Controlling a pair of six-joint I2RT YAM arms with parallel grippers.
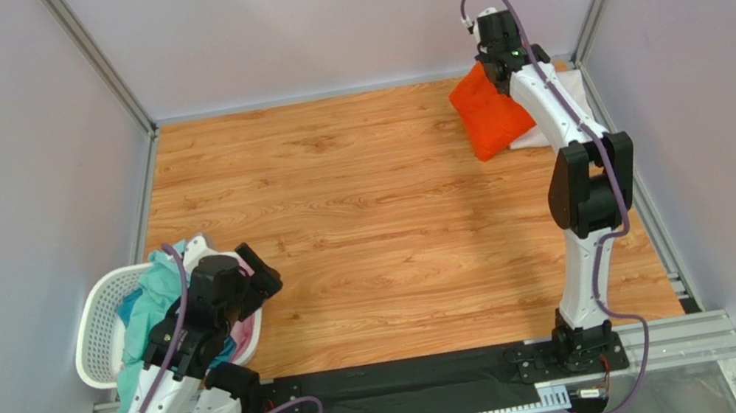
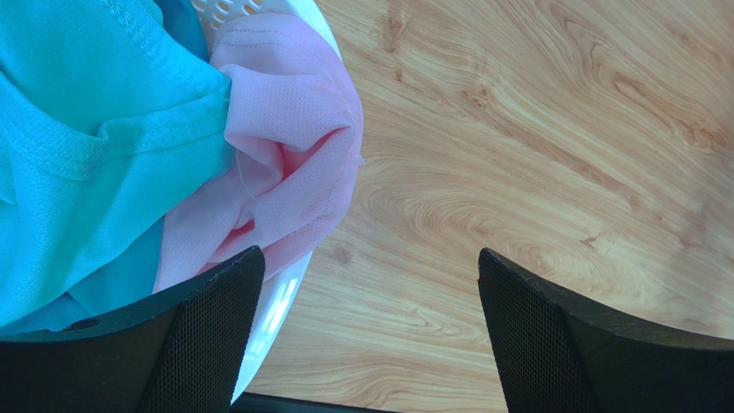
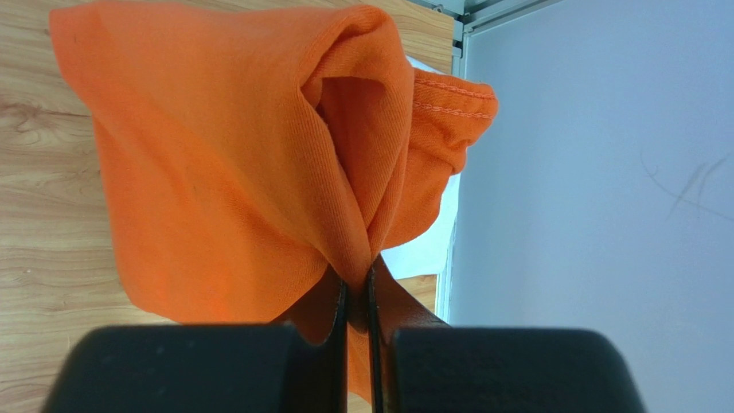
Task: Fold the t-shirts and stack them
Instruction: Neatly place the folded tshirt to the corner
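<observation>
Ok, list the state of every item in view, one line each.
White perforated laundry basket: upright, holding shirts.
Teal cloth t-shirt: crumpled in basket.
Pink cloth t-shirt: crumpled, draped over basket rim.
Bright orange cloth t-shirt: bunched, pinched by right tool.
White cloth t-shirt: mostly hidden behind orange one.
Left tool: open, empty.
Right tool: shut on orange t-shirt.

Bare tabletop [image 1: 376,228] open across the middle, laundry basket [image 1: 94,340] fills near-left corner, wall [image 1: 726,102] hems orange t-shirt [image 1: 488,115]
</observation>
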